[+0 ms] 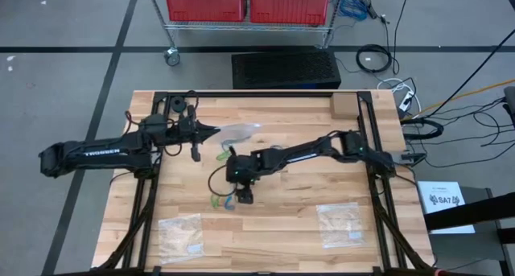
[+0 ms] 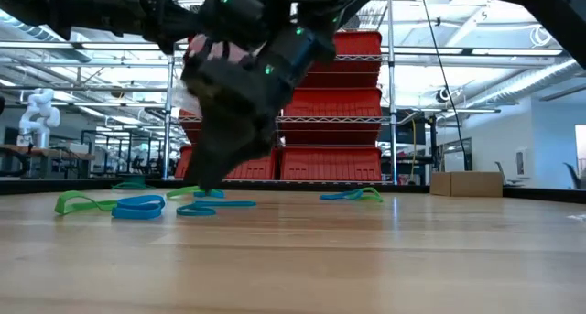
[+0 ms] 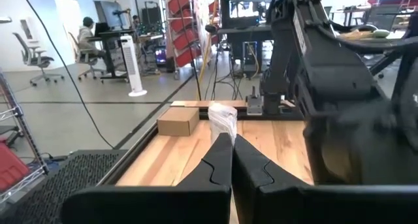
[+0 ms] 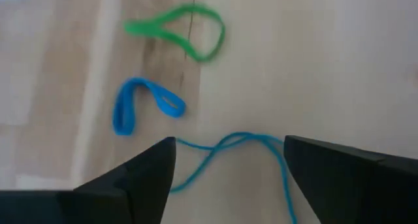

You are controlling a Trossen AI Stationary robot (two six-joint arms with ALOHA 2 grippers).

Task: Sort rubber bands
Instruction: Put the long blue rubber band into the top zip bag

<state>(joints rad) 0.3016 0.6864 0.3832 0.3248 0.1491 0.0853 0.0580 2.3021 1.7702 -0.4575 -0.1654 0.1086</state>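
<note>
Rubber bands (image 4: 166, 103) on table (image 1: 306, 220) under R gripper (image 4: 225, 168), jaws wide, empty, angled down; L gripper (image 3: 232, 162) shut on clear bag (image 3: 223, 123).

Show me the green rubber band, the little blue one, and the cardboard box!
green rubber band (image 4: 196, 29): right wrist view, on the loop's rounded end.
little blue rubber band (image 4: 124, 113): right wrist view, on its folded side.
cardboard box (image 3: 177, 121): left wrist view, on its front face.
</note>
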